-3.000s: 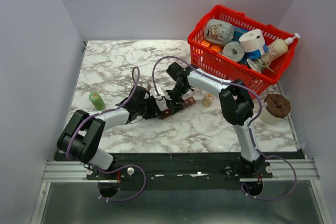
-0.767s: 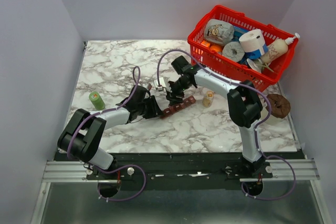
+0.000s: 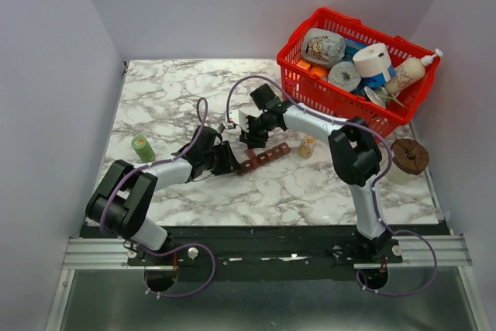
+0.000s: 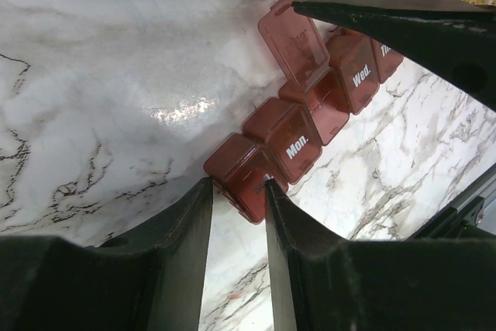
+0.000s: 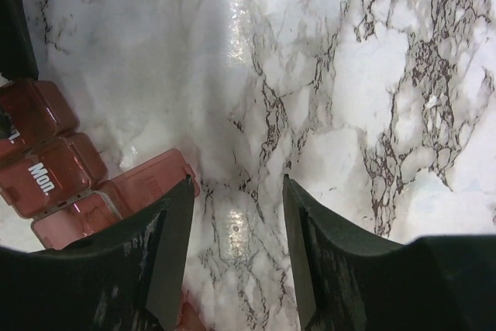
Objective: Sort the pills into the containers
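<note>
The containers (image 3: pixel 267 156) are a reddish-brown strip of day-marked cells lying slantwise on the marble. In the left wrist view the strip (image 4: pixel 291 133) runs up to the right, and one lid (image 4: pixel 294 40) stands open. My left gripper (image 4: pixel 236 184) (image 3: pixel 231 162) is partly open at the strip's end cell. My right gripper (image 5: pixel 236 182) (image 3: pixel 246 131) hangs open just behind the strip, with bare marble between its fingers. Its left fingertip (image 5: pixel 180 191) is at the edge of the open lid (image 5: pixel 151 180). The pills are out of view.
A small tan bottle (image 3: pixel 308 147) stands just right of the strip. A red wire basket (image 3: pixel 310 87) full of goods fills the back right. A green cylinder (image 3: pixel 142 148) stands at the left, and a brown-topped white cup (image 3: pixel 408 156) at the right edge.
My right gripper has left the top of the strip, moved a little back and left, and kept its jaws about as wide open. One lid now stands open. The left arm has not moved.
</note>
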Robot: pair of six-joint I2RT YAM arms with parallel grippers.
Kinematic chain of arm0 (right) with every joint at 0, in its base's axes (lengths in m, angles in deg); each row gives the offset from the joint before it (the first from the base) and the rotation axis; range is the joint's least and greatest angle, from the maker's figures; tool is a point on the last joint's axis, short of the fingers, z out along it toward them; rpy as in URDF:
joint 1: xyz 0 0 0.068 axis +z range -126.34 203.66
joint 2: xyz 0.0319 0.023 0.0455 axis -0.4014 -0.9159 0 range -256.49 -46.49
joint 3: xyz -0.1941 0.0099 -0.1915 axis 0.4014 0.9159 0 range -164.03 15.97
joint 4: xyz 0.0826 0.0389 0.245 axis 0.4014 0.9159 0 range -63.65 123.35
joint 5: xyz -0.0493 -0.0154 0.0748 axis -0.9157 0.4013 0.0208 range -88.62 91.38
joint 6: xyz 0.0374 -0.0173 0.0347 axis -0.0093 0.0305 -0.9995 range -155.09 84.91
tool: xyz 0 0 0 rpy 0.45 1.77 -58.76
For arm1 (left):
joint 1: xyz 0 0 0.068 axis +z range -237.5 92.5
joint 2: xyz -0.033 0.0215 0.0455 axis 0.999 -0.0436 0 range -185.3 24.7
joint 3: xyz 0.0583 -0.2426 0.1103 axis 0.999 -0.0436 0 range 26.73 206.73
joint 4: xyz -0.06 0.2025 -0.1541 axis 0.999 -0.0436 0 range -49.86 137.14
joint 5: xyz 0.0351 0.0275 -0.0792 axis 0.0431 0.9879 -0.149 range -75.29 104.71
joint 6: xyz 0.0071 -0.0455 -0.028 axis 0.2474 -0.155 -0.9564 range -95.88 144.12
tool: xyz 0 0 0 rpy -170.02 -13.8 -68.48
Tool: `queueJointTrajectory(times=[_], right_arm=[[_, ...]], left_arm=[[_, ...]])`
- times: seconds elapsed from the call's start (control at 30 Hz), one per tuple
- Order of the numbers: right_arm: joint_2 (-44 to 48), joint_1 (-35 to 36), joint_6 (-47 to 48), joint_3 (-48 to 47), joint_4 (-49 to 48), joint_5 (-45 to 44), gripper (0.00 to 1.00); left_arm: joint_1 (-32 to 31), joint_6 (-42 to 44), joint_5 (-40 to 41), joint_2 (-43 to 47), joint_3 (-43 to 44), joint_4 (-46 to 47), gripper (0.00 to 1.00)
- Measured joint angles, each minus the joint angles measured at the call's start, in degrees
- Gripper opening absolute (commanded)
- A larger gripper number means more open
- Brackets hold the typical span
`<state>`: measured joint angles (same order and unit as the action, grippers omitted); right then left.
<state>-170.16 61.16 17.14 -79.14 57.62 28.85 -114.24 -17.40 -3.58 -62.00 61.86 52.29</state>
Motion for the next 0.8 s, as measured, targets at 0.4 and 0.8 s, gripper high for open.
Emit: queueJointTrajectory(times=[0.4, 0.8], right_arm=[[6.9, -1.7, -6.3, 0.0, 1.0, 2.6, 0.73], [28.5, -3.9, -11.6, 9.9, 1.5, 11.5, 0.88]], left_arm=[[0.6, 0.8, 0.7, 1.7, 1.6, -5.6, 0.68], [3.8, 8.2, 10.4, 21.6, 6.5, -18.3, 0.99]])
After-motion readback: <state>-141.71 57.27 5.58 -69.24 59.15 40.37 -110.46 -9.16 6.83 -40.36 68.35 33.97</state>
